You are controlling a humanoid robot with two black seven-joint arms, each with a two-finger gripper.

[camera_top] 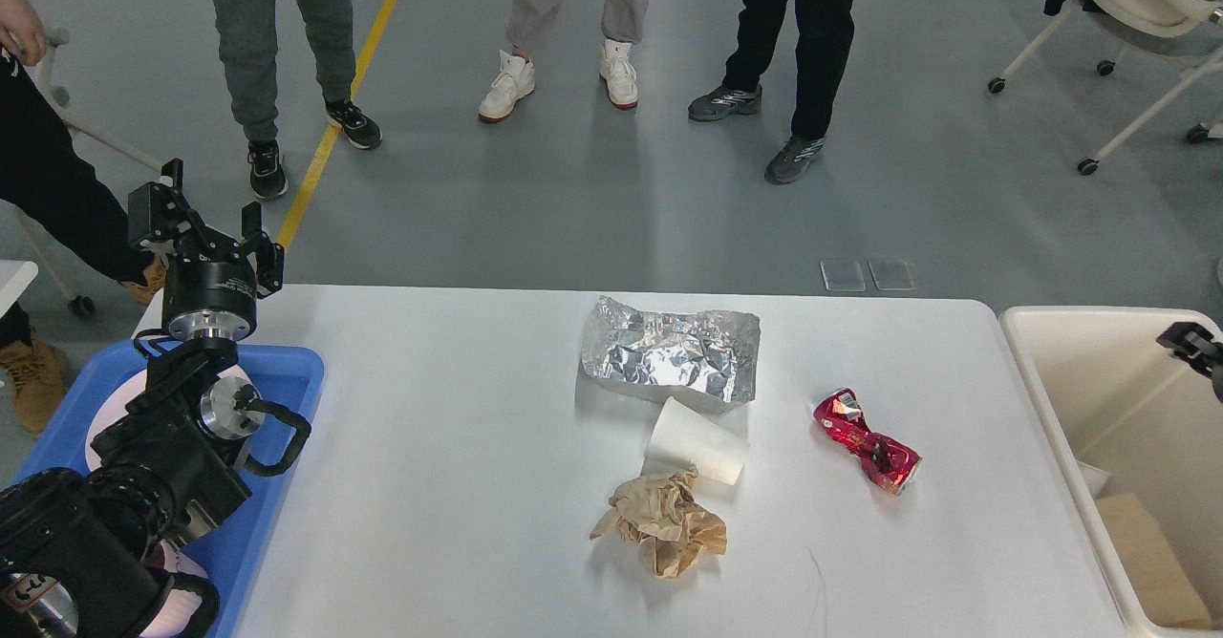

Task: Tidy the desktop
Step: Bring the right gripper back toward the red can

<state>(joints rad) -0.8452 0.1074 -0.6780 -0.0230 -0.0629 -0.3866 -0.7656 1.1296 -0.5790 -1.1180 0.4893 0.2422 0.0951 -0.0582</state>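
4 scraps still litter the wide white tabletop [459, 485]; left hand [205, 227] spread empty, right hand [1190, 344] unclear.

Arm pose, head view
Left gripper [203, 227] raised, fingers apart, empty; right gripper [1190, 344] barely visible at frame edge

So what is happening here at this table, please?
A two-armed robot is clearing litter off a white desktop. Four pieces lie on it: crumpled foil, a white paper cup on its side, a brown paper wad and a crushed red can. The left gripper is open and empty above the blue tray. Only the tip of the right gripper shows, over the cream bin.
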